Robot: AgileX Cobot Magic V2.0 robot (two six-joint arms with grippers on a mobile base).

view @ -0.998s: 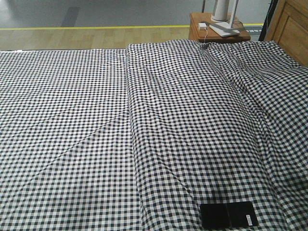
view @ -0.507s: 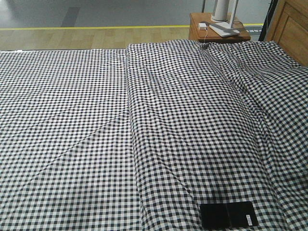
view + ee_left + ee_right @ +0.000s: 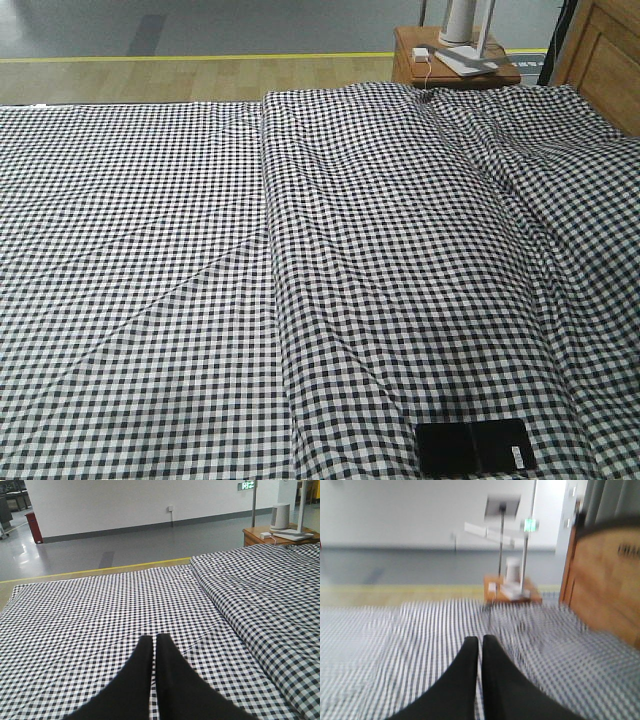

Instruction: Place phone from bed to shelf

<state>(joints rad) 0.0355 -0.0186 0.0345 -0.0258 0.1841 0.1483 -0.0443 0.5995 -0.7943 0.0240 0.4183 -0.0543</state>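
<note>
Item 1, left gripper (image 3: 154, 639): black fingers pressed together tip to tip, nothing btwn them, held over the bed (image 3: 100, 610) w/ open check cloth ahead. Item 2, right gripper (image 3: 480, 639): fingers likewise pressed together, empty; its view is smeared, so detail past the tips is poor. Item 3, phone (image 3: 472, 447): lies flat on the bed at the near edge of the front view, right of centre, on the raised cloth panel; white sticker (image 3: 517, 455) nr its right end. Neither wrist view shows it, so prob. it sits outside both grippers' line of sight. Item 4, surrounds: nightstand (image 3: 455, 65) at far right w/ a white appliance (image 3: 465, 25) on it, wooden headboard (image 3: 605, 60) beside that, yellow floor line (image 3: 200, 57) beyond the bed. Shelf: not in any view. Risks, as judged: (a) closed fingers must spread before descent, else tips strike the glass & shove the phone aside; (b) thin flat body on soft cloth offers no edge to get under, so fingers may bunch gingham into the grip or skate over the glossy face; (c) w/o a wrist view of the phone, alignment may err, the pinch lands on a corner, the phone pivots & drops; (d) shelf unseen, so prob. the base must travel w/ the phone held, and a weak pinch could let it slip en route.
</note>
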